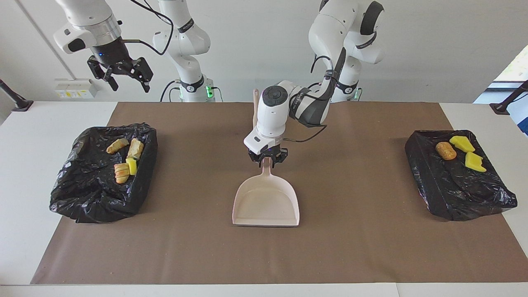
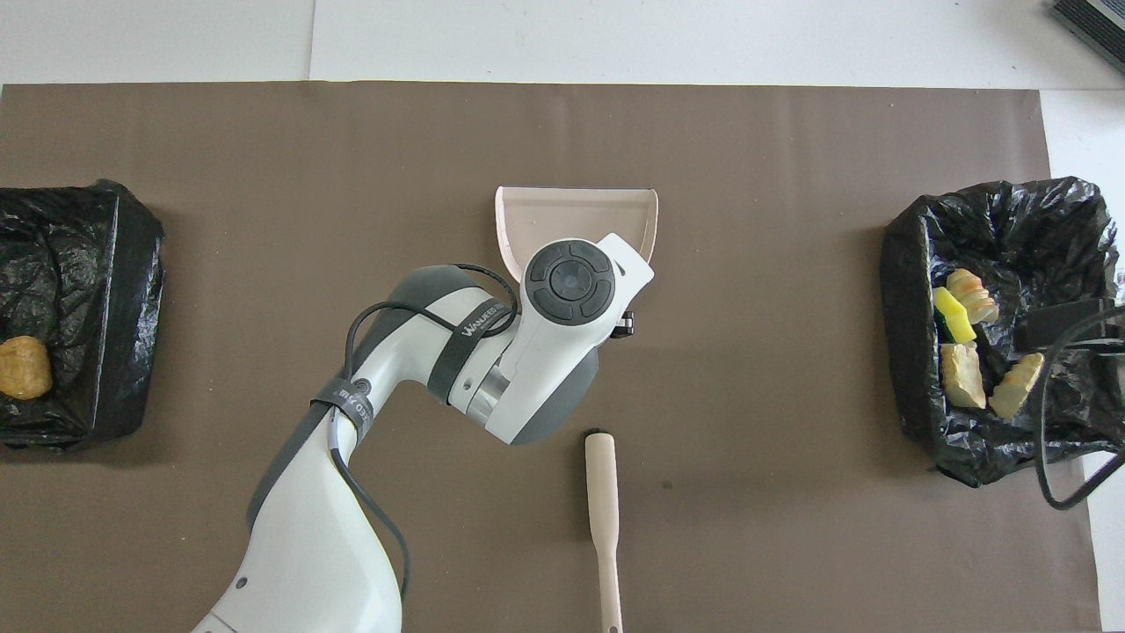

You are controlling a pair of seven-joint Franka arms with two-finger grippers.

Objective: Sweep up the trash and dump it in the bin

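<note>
Trouble, if any comes, would start around the dustpan, since no trash is left on the brown mat.

At the upper left of the facing frame the right gripper hangs in the air, wide open and empty, on an arm that waits.

Below it, at mid left, the bin at the right arm's end holds four pieces of trash: striped bread chunks and a yellow bit. Its slack black liner could snag a passing gripper.

At frame centre the left gripper sits low at the handle of the dustpan, which lies flat and empty. Whether it grips the handle or has let go cannot be told. If it rises while caught, the pan would likely drag or tip. The brush lies just beside that arm's wrist, and a careless swing could knock it.

At mid right, the bin at the left arm's end carries a cork-like cylinder and two yellow wedges high on its sloping liner. A bump might roll them out.

The mat lies practically clean over a white counter. A plain white wall has a socket strip at upper left and a bright window at the right edge.
</note>
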